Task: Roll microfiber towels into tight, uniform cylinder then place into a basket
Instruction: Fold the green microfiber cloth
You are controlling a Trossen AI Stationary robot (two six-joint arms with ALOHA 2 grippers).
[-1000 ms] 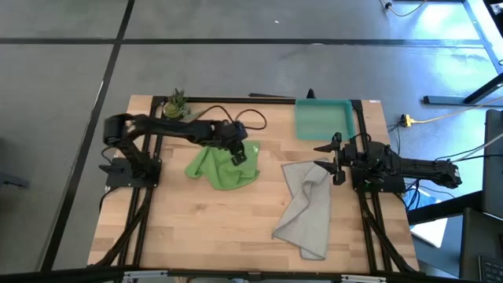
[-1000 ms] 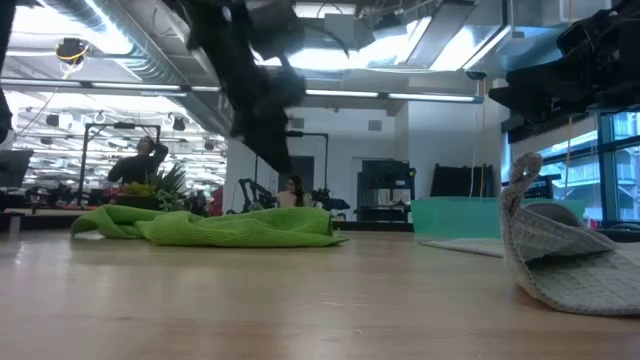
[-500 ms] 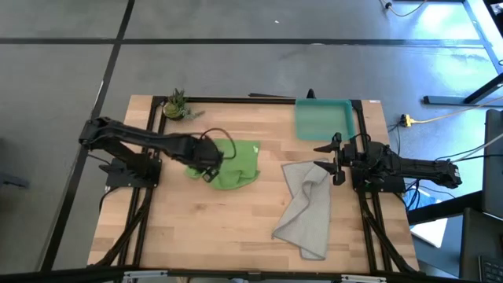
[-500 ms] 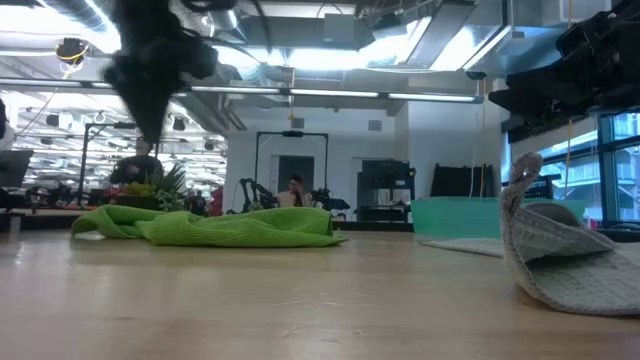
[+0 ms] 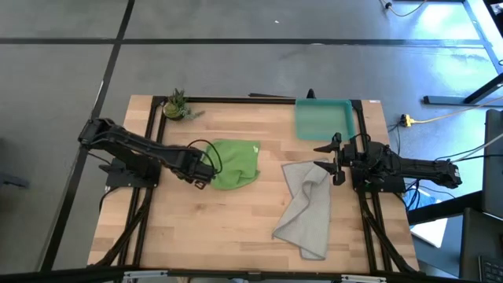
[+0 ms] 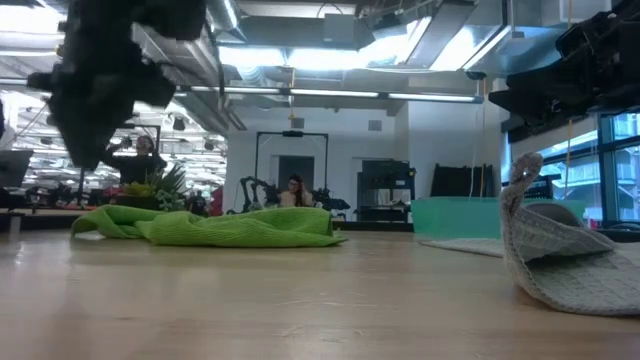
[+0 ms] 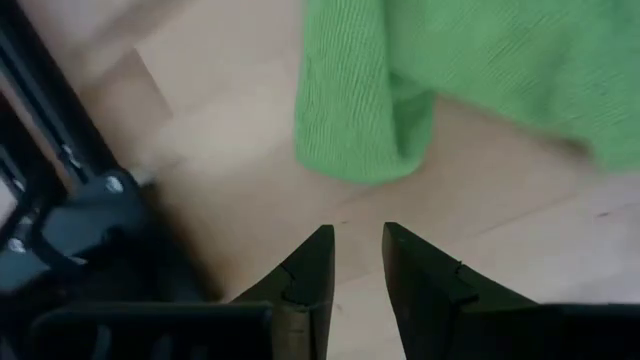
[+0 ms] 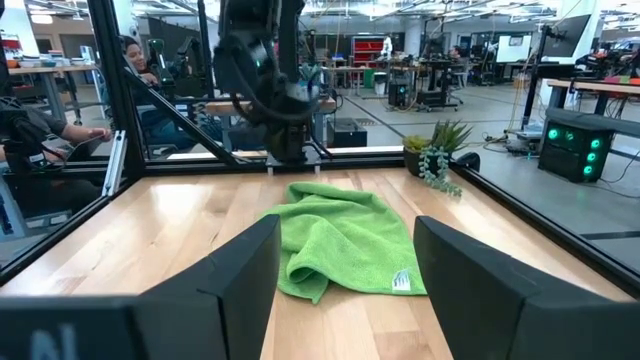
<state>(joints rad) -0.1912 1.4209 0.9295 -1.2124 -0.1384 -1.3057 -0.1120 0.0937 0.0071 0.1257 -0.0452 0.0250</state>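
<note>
I am looking first at the near half of the table [image 5: 236,236], where the grey towel [image 5: 305,208] is lying crumpled, one end trailing toward the front edge and the other humped up beside the right gripper [image 5: 333,159]. That gripper is hanging by the towel's far end with its fingers standing well apart and nothing between them; I judge it is waiting. Farther in, the left gripper [image 7: 356,262] is hovering low over bare wood just beside the left edge of the lime green towel [image 5: 233,163], fingers parted only a narrow slit and gripping nothing. The green towel is lying loosely bunched mid-table, not rolled, and a folded corner of it is sitting just ahead of my left fingertips. Beyond it, the teal basket [image 5: 323,119] is sitting empty at the far right of the table, well apart from both towels, and the small potted plant [image 5: 176,104] is standing at the far left corner. My worry here: with the jaws this narrow, I may pinch only one layer of that fold, so the cloth drags and bunches instead of rolling evenly. A loose roll would likely spring open on the way to the basket.
</note>
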